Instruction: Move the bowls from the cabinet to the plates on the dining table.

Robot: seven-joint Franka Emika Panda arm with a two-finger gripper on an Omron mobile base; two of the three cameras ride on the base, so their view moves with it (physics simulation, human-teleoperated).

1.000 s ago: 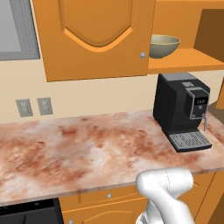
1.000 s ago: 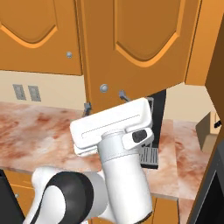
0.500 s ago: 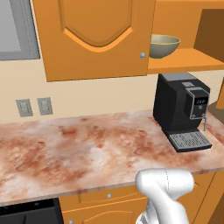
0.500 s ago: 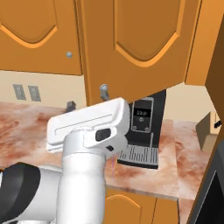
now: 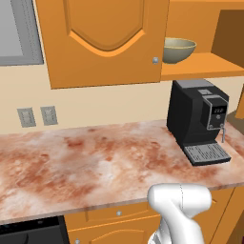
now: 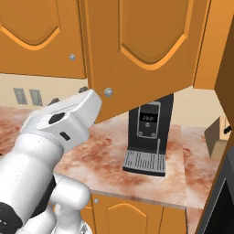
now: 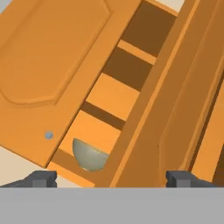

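One olive-bronze bowl (image 5: 178,49) sits on the orange shelf of the open cabinet (image 5: 200,65), above the coffee machine. In the hand view this bowl (image 7: 89,156) peeks out low between the closed left door (image 7: 48,65) and the swung-out right door (image 7: 175,109). My gripper (image 7: 111,179) is open, its two dark fingertips (image 7: 42,178) wide apart with nothing between them, well short of the bowl and pointing up at the cabinet. In the right base view the gripper (image 6: 68,95) is raised just left of the open door's knob (image 6: 108,92). The plates and the dining table are out of view.
A black coffee machine (image 5: 198,119) stands on the marbled counter (image 5: 95,162) below the shelf. Wall outlets (image 5: 36,116) are at the back left. The open cabinet door (image 6: 141,50) hangs out over the counter, close to my hand. A brown box (image 6: 218,137) sits at the far right.
In the right base view my arm has swung left and uncovered the coffee machine. The hand now tilts up beside the open door's knob. The gripper stays wide open.
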